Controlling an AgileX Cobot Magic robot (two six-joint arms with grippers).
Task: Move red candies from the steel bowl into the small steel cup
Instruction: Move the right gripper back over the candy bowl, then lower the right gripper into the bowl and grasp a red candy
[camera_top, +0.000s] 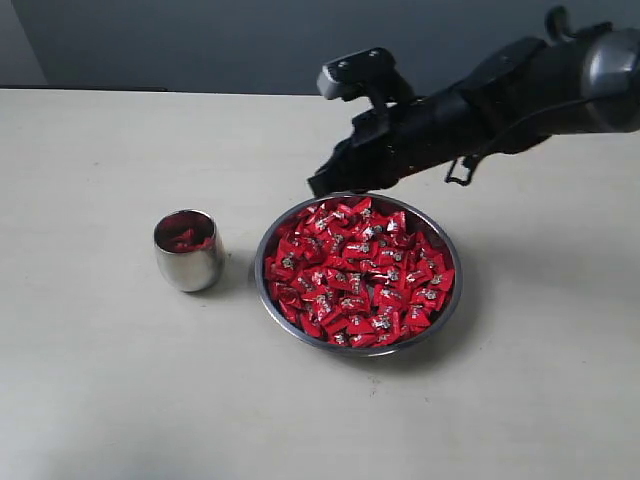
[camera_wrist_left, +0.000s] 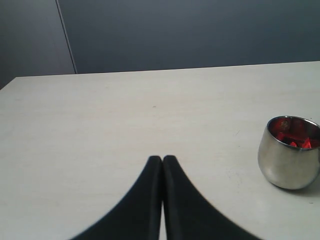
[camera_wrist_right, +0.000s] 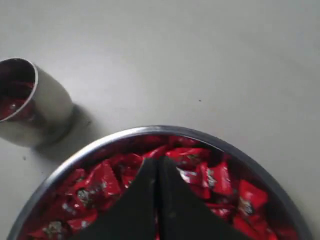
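Now our right gripper (camera_top: 320, 185) hangs pinched shut over the bowl's (camera_top: 259, 268) edge, nothing visibly held; candies (camera_top: 360, 275) heap the bowl, a few in the cup (camera_top: 188, 262) beside it. We judge them light, slippery: pinch mid-wrapper

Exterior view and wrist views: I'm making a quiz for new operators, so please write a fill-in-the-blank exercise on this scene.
The steel bowl holds many ____ candies.
The small steel cup stands ____ beside the bowl, not touching it.
The right gripper, over the bowl, has its jaws ____.
The left gripper grips ____.
Missing words: red; upright; shut; nothing.
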